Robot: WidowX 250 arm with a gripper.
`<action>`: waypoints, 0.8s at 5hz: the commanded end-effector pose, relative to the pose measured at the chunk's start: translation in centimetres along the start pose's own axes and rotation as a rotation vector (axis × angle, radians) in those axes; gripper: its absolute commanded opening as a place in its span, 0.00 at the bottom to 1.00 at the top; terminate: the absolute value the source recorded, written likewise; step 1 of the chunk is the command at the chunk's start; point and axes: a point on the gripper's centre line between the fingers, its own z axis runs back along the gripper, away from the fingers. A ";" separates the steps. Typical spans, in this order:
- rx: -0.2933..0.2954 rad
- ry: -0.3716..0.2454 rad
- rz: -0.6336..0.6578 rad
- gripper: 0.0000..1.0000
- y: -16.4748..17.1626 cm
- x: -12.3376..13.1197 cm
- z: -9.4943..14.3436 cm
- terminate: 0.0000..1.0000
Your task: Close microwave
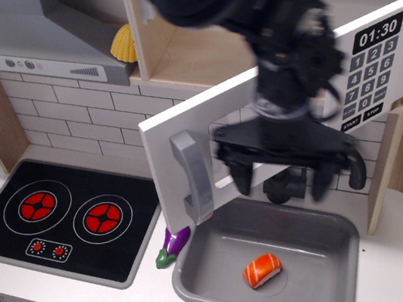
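Observation:
The toy microwave's white door [204, 116] stands swung open toward me, its grey vertical handle [194, 175] at the left edge. The black keypad panel [374, 66] reads 01:30 at the right. The wooden microwave cavity [201, 51] is exposed behind the door. My gripper [283, 180] hangs in front of the door's window, just right of the handle and above the sink. Its two dark fingers [241, 175] are spread apart and hold nothing. The arm hides most of the window.
A grey sink [202, 254] below holds a toy salmon sushi [262, 269]. A black faucet [355, 166] stands behind it. A purple eggplant [172, 244] lies at the sink's left edge. A black stove [66, 218] and grey range hood [23, 41] are at left.

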 end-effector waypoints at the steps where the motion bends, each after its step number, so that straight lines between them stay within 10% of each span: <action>1: -0.032 -0.140 0.038 1.00 6.4 4.1 3.3 0.00; 4: 0.016 -0.177 0.058 1.00 8.1 8.5 1.9 0.00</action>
